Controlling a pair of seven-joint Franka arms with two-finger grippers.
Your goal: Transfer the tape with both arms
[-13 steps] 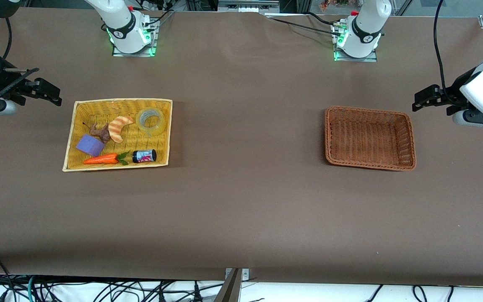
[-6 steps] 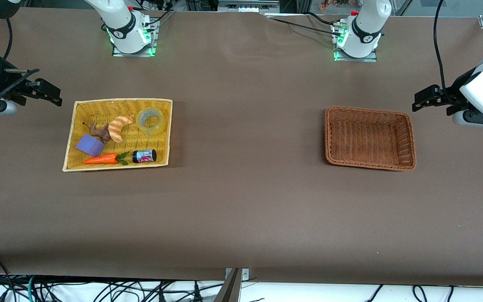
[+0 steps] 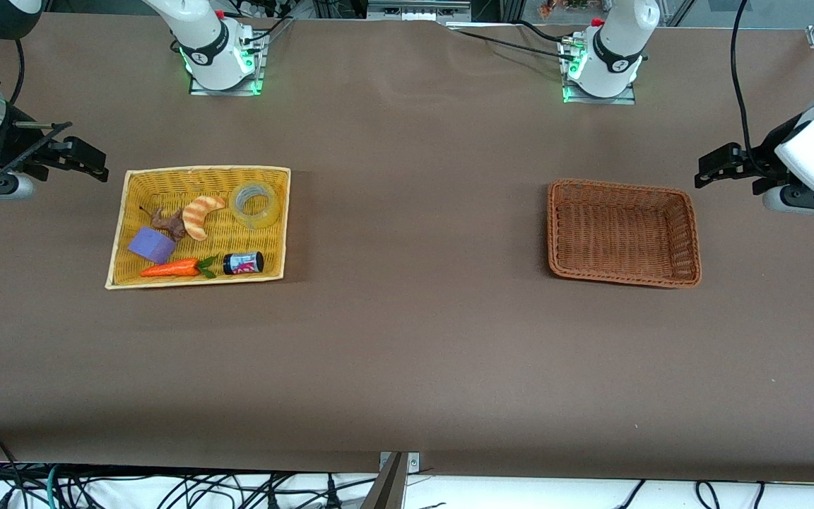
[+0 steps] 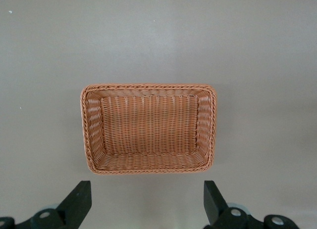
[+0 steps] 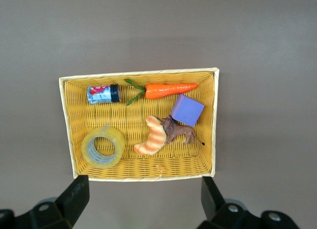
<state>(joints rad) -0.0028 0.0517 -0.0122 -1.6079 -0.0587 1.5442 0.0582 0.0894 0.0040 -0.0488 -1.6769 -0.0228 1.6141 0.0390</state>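
The tape (image 3: 254,205), a pale-yellow translucent ring, lies flat in the yellow basket (image 3: 131,185), in the corner toward the robot bases and the table's middle. It also shows in the right wrist view (image 5: 103,147). My right gripper (image 3: 85,157) is open and empty, up in the air beside the yellow basket at the right arm's end of the table; in its wrist view (image 5: 143,202) the jaws stand wide apart. My left gripper (image 3: 718,164) is open and empty, in the air beside the brown basket (image 3: 689,233) at the left arm's end.
The yellow basket also holds a croissant (image 3: 200,215), a brown toy animal (image 3: 167,221), a purple block (image 3: 152,244), a carrot (image 3: 175,268) and a small black can (image 3: 243,263). The brown basket (image 4: 91,120) holds nothing.
My right gripper has barely moved. The left arm has not moved.
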